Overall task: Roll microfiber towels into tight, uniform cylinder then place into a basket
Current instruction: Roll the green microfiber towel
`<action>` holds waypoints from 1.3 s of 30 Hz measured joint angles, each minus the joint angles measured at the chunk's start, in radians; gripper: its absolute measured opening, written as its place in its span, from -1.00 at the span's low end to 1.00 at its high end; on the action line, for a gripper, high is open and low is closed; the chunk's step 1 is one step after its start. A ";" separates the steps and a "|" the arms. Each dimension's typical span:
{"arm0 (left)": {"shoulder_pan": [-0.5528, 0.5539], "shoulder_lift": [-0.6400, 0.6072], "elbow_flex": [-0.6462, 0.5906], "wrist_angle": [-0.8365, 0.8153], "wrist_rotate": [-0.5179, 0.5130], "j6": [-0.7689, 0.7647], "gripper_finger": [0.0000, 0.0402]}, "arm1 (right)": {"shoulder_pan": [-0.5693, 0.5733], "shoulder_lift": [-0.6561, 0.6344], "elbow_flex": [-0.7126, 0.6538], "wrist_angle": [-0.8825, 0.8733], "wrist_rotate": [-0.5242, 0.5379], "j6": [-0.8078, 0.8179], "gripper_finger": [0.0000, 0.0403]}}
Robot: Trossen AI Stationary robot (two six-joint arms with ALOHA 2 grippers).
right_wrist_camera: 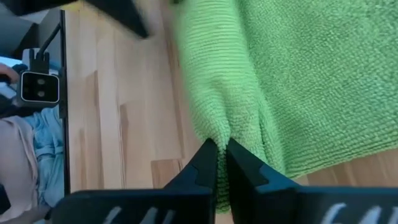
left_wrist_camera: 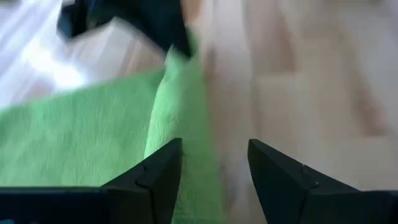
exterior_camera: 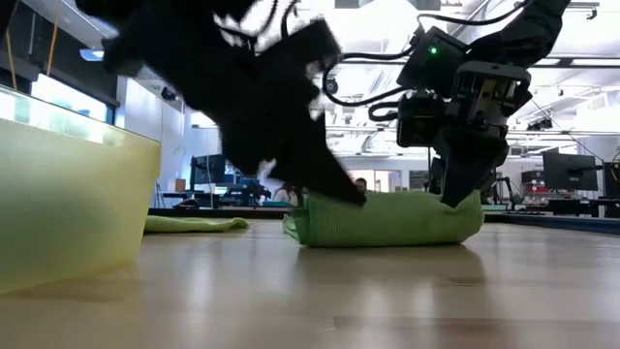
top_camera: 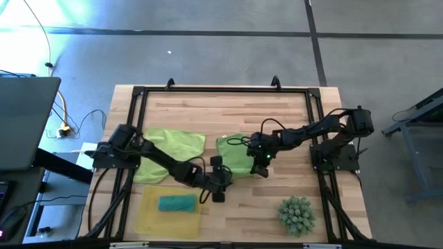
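Observation:
A green towel [top_camera: 234, 153] lies mid-table with its near edge rolled into a thick roll [exterior_camera: 397, 221] that rests on the wood. My right gripper [right_wrist_camera: 217, 155] is shut on the roll's right end [exterior_camera: 465, 208]. My left gripper [left_wrist_camera: 214, 165] is open at the roll's left end [exterior_camera: 310, 225], and the rolled edge [left_wrist_camera: 180, 106] runs up past one finger. The basket [top_camera: 149, 220], a yellow tray, stands at the near left and holds a rolled teal towel [top_camera: 176, 203]. A second green towel [top_camera: 169, 142] lies flat at the left. My right gripper pinches a pucker of the roll's outer cloth [right_wrist_camera: 216, 132] between its two fingertips, at the roll's right end. The fingers slant down from above and from the table's right. The roll lies on the table. My left gripper is blurred in the low view: whether a finger [exterior_camera: 339, 189] touches the roll, I cannot tell.
A spiky green plant [top_camera: 297, 214] stands at the near right. A black frame [top_camera: 221, 90] runs around the tabletop. Bare wood lies between the roll and the near edge. A laptop [top_camera: 24, 121] and cables sit off the table's left.

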State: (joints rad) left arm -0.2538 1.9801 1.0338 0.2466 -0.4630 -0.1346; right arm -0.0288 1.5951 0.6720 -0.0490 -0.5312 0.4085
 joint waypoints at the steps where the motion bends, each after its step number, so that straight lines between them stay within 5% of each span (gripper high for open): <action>1: 0.006 0.009 -0.001 -0.007 -0.008 -0.016 -0.11 | 0.000 0.000 0.000 0.000 0.000 -0.002 -0.98; 10: 0.017 0.028 0.001 -0.084 0.066 -0.214 -0.20 | 0.000 -0.002 0.001 0.004 0.015 -0.100 -0.93; 17: 0.020 0.024 0.003 -0.163 0.075 -0.327 -0.32 | -0.004 -0.003 0.021 -0.008 0.033 -0.279 -0.57; 25: 0.027 0.024 0.002 -0.168 0.096 -0.360 -0.34 | -0.002 -0.004 0.228 -0.400 0.051 -0.617 -0.37; 29: 0.031 0.024 0.002 -0.171 0.097 -0.361 -0.34 | 0.077 -0.031 0.308 -0.547 0.175 -0.743 -0.36; 39: 0.032 0.026 0.001 -0.168 0.099 -0.368 -0.34 | 0.247 -0.087 0.175 -0.223 0.278 -0.836 -0.36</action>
State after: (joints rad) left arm -0.2222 2.0058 1.0348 0.0784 -0.3641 -0.5030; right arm 0.2179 1.5085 0.8468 -0.2716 -0.2528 -0.4274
